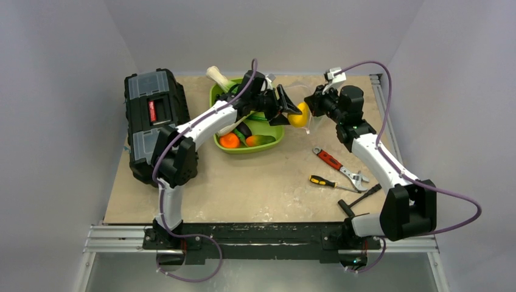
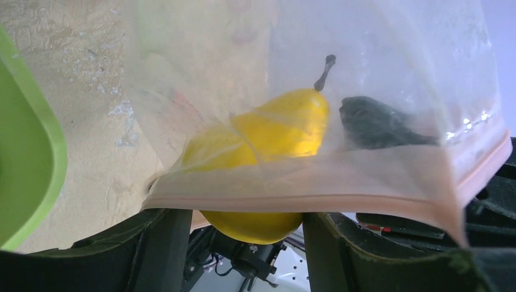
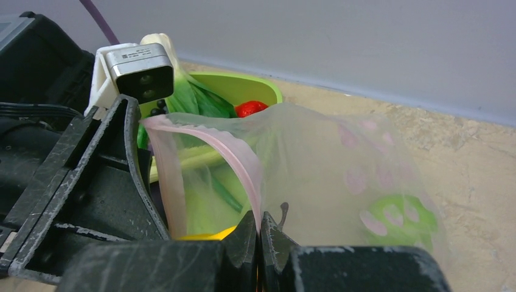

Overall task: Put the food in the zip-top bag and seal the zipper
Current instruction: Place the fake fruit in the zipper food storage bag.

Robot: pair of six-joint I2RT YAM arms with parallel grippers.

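Observation:
My left gripper [image 1: 291, 109] is shut on a yellow pear [image 1: 299, 115] and holds it in the mouth of the clear zip-top bag [image 1: 299, 91], above the table right of the green tray. In the left wrist view the pear [image 2: 274, 131] sits between my fingers [image 2: 164, 243], its stem end inside the bag [image 2: 389, 48] under the pink zipper [image 2: 304, 202]. My right gripper [image 3: 260, 222] is shut on the zipper strip [image 3: 243, 164] and holds the bag [image 3: 341, 182] open. The pear's edge [image 3: 207, 234] shows beside it.
The green tray [image 1: 277, 139] holds an orange piece [image 1: 229, 140], green vegetables and a red piece [image 3: 251, 108]. A black toolbox [image 1: 152, 115] stands at the left. A red wrench [image 1: 333, 161], a screwdriver [image 1: 325, 181] and a black tool [image 1: 359, 198] lie at the right.

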